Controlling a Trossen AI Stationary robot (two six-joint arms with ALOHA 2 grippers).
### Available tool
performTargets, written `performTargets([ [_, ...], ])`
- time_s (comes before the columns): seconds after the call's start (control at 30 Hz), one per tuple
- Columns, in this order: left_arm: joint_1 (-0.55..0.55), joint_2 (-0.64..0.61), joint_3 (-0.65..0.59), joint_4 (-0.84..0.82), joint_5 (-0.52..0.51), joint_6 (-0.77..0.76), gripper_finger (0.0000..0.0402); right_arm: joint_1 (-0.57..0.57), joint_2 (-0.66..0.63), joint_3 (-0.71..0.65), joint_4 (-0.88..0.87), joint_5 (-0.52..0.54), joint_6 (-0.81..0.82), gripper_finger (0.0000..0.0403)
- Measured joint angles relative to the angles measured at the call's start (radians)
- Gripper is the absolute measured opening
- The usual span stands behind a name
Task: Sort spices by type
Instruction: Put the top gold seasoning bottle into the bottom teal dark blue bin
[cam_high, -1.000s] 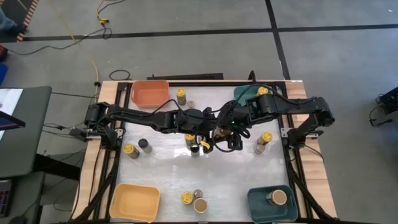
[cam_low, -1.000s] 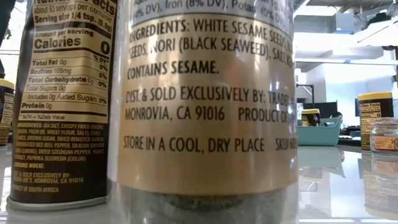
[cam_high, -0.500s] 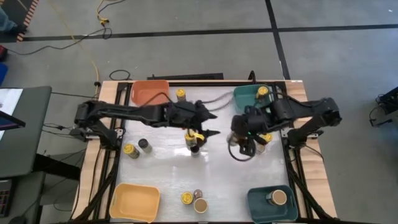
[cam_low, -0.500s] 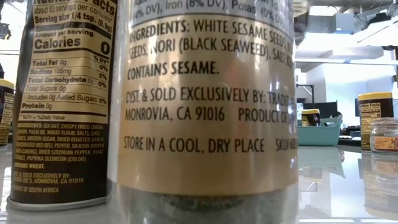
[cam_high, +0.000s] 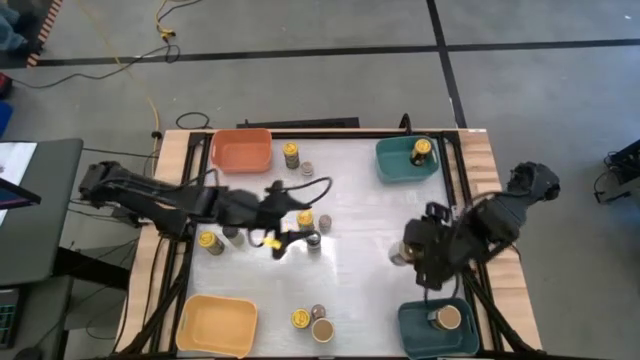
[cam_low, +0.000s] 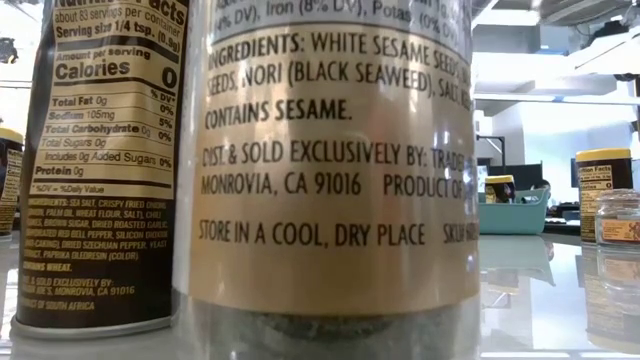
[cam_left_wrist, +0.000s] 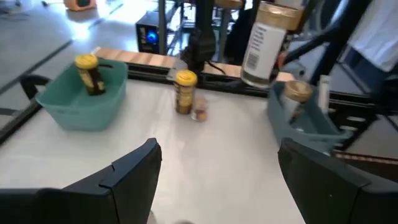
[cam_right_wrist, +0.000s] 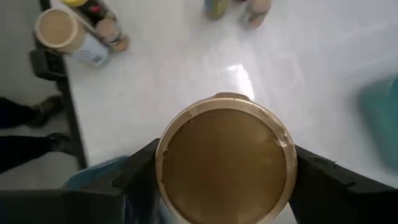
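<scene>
At the worktop's (cam_high: 350, 215) near right side, the right hand (cam_high: 412, 252) pinches a tan-lidded jar (cam_right_wrist: 227, 168) just short of the near teal bin (cam_high: 412, 322), which holds a like jar. Mid-worktop, the left hand (cam_high: 283, 243) hangs spread beside standing jars. Farther off, the far teal bin (cam_high: 392, 160) holds a yellow-lidded jar (cam_high: 421, 151).

Low view: two jars, a dark-labelled one (cam_low: 95, 170) and a tan-labelled one (cam_low: 335, 170), are filling the frame, cutting off their lids and hiding most of the table.
Right gripper (cam_high: 420, 262): motion blur is smearing it from above.
Tan lid (cam_right_wrist: 227, 167): is covering the jar body beneath.
Left gripper (cam_left_wrist: 217, 180): fingers are running off the frame's edge.
</scene>
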Motion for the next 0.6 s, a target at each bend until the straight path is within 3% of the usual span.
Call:
performTargets([
  [0.33, -0.101, -0.150, -0.069, -0.145, -0.012, -0.136, 0.0310, 0.191, 0.097, 0.001, 0.014, -0.011, 0.372, 0.0296],
  [0.6, -0.144, -0.168, -0.070, -0.211, -0.009, -0.194, 0.0310, 0.299, 0.203, 0.001, 0.108, -0.043, 0.470, 0.0296],
])
